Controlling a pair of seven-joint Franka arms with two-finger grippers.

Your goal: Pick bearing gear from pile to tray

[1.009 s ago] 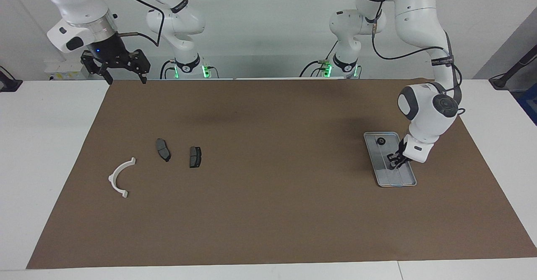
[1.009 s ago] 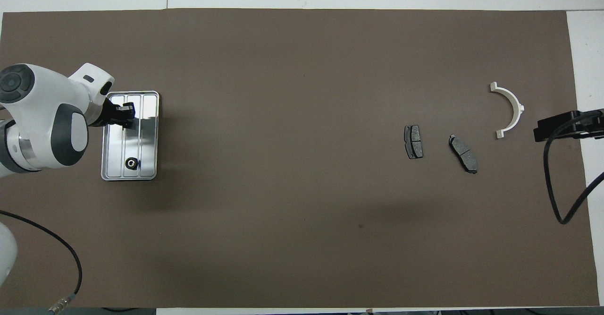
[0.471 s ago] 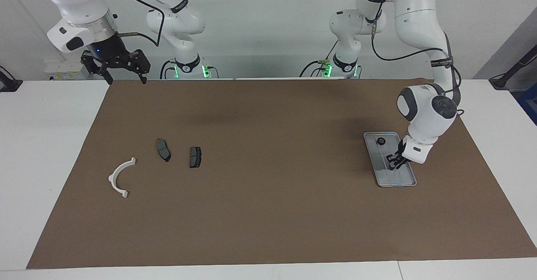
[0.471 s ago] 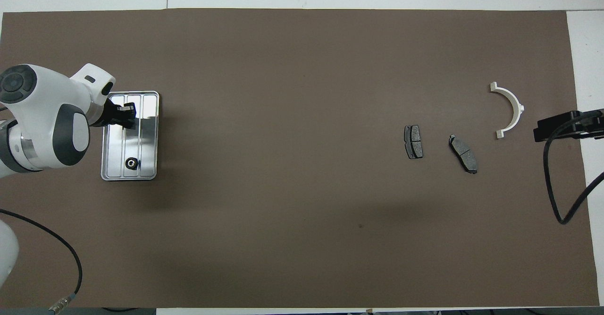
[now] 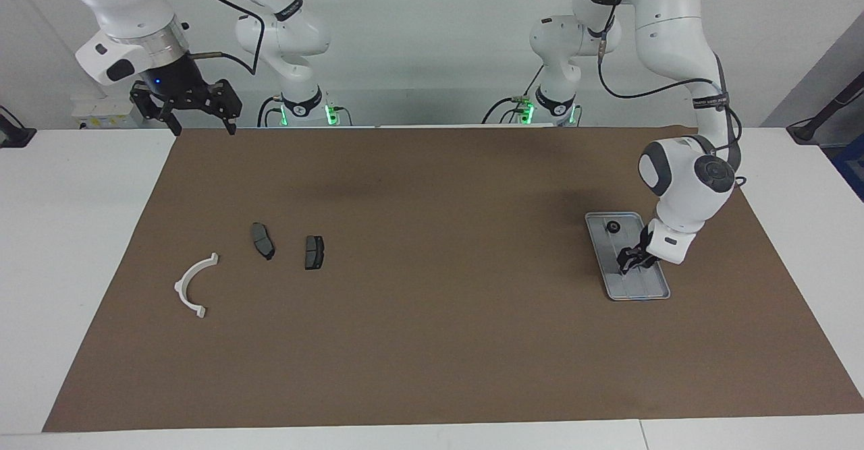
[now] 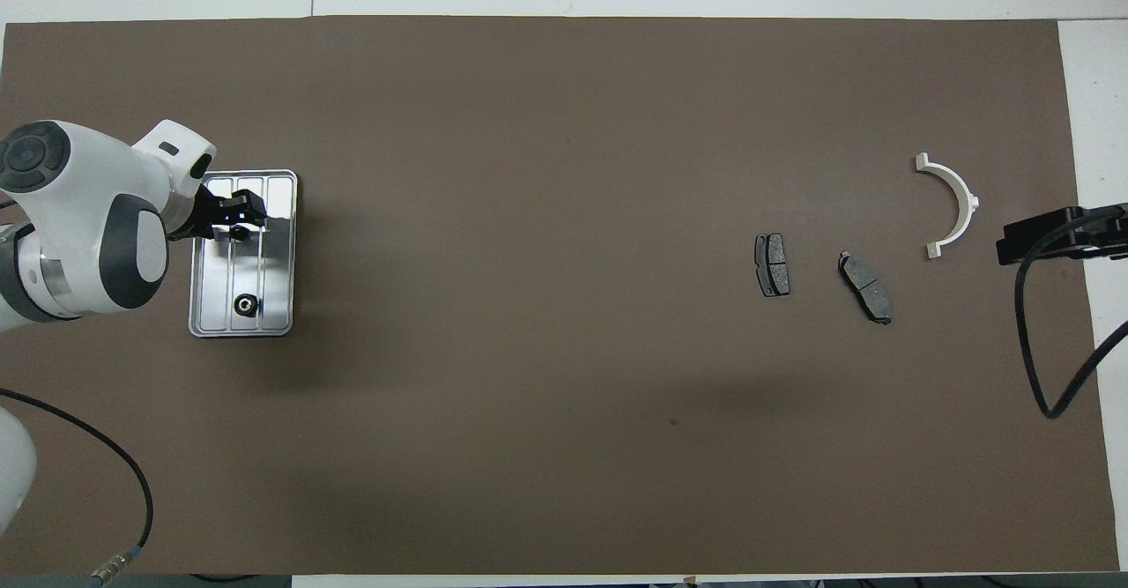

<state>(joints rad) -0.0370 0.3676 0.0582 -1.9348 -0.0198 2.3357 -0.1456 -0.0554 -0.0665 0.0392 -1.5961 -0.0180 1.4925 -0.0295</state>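
Observation:
The silver tray lies on the brown mat toward the left arm's end, also in the overhead view. One small black bearing gear lies in the tray's end nearer the robots. My left gripper hangs low over the tray's middle with its fingers apart. A small dark piece shows just under them. The pile lies toward the right arm's end: a white half-ring bracket and two dark brake pads. My right gripper waits open, high above the mat's edge.
The brown mat covers most of the white table. The right arm's black cable loops over the mat's edge in the overhead view. The brake pads also show there.
My left gripper's fingers have spread over the tray, and the hand has stayed in place. A small dark piece now shows under them. The right arm has not moved.

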